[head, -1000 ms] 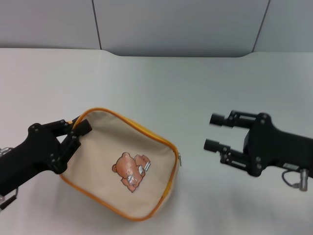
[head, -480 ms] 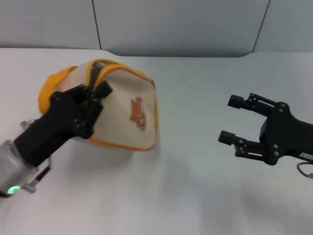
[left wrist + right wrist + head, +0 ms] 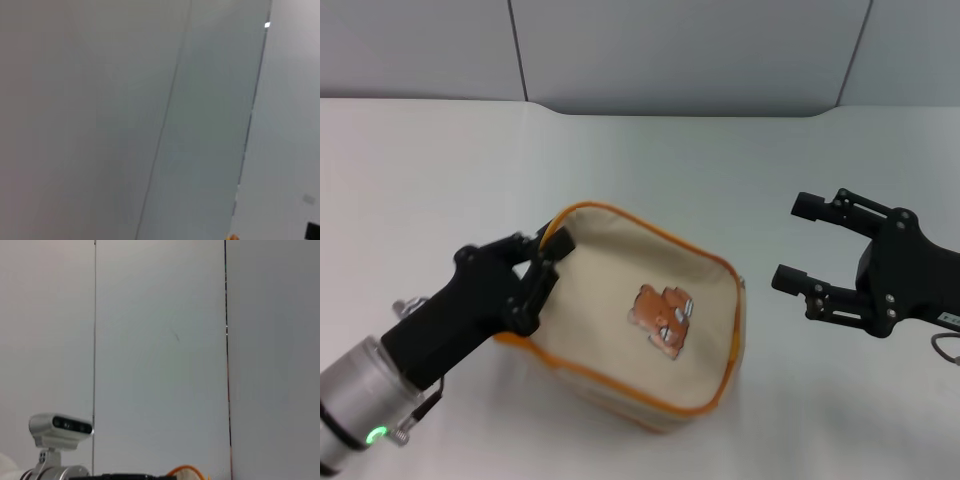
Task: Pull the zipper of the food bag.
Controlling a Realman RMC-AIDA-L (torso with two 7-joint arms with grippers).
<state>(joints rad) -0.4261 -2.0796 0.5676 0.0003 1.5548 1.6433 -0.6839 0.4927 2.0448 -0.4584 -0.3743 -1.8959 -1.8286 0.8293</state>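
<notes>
The food bag [image 3: 620, 335] is a boxy beige pouch with orange piping, and its bear print [image 3: 662, 318] faces up at the middle of the table. My left gripper [image 3: 546, 262] is shut on the bag's left orange rim and holds that corner slightly raised. The zipper follows the rim, and a tiny pale pull [image 3: 741, 285] shows at the bag's right corner. My right gripper [image 3: 796, 241] hangs open to the right of the bag, a short gap from that corner, with nothing between its fingers. An orange scrap of the bag [image 3: 187, 471] shows in the right wrist view.
The white table [image 3: 650, 170] stretches behind the bag to grey wall panels [image 3: 680, 50]. Both wrist views look at wall panels; the right wrist view also catches the left arm's wrist camera [image 3: 61, 426].
The left gripper has swung the bag down from its raised, turned pose at the back left, toward the middle, bear side up. The right gripper has barely moved in the last half second.
</notes>
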